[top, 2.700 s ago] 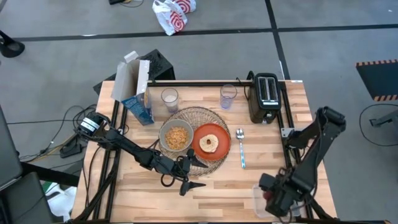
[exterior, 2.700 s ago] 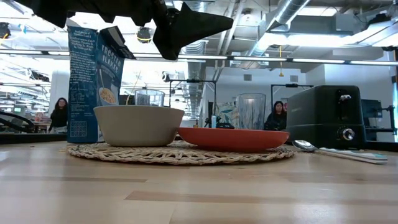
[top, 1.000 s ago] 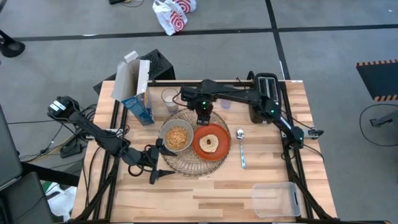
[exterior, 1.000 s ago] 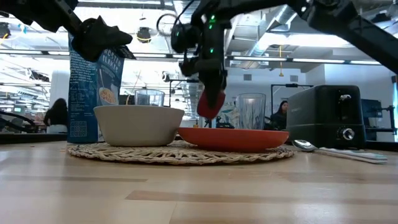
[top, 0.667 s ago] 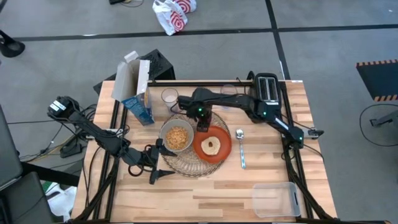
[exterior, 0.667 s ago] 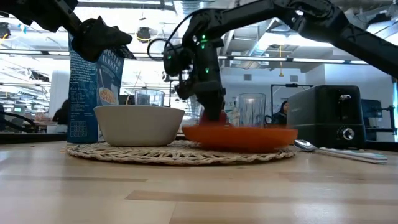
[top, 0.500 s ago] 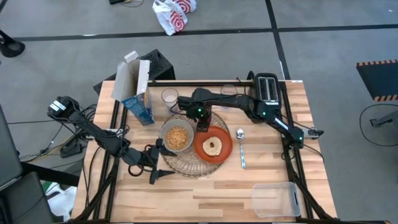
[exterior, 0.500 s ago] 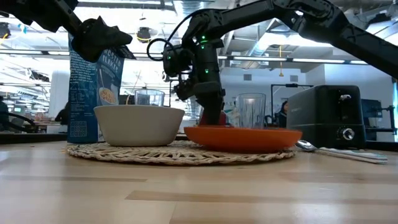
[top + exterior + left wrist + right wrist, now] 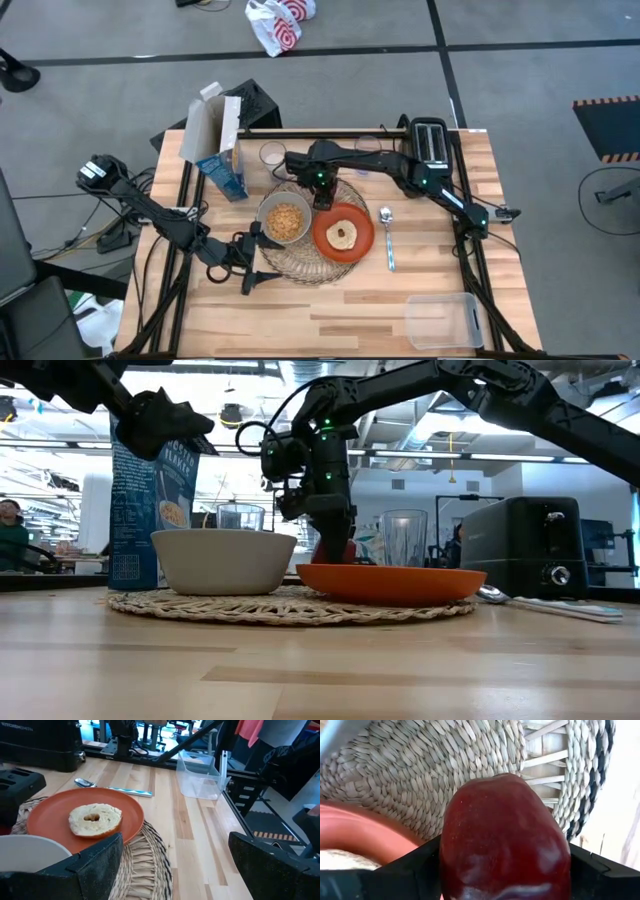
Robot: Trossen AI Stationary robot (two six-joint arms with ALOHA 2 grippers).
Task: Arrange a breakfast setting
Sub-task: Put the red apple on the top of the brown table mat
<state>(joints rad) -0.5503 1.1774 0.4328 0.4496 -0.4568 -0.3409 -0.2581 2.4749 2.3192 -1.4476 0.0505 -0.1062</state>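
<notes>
Most of the setting looks done: grey bowl (image 9: 285, 220) and orange plate (image 9: 343, 233) with round bread (image 9: 343, 235) sit on the round woven mat (image 9: 300, 268), spoon (image 9: 387, 238) beside. Our right pincer (image 9: 322, 199) grasps the red apple (image 9: 506, 842) low at the plate's far rim, not yet released. Our left pincer (image 9: 250, 268) waits spread wide near the mat.

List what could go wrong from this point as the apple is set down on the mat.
1. The right gripper holds the apple right at the plate's far edge; lowering it may press that rim and shift the plate and the bread.
2. Released on the woven mat, the round apple might roll toward the glasses.
3. The right arm reaches over one glass; pulling back low could knock it.
</notes>
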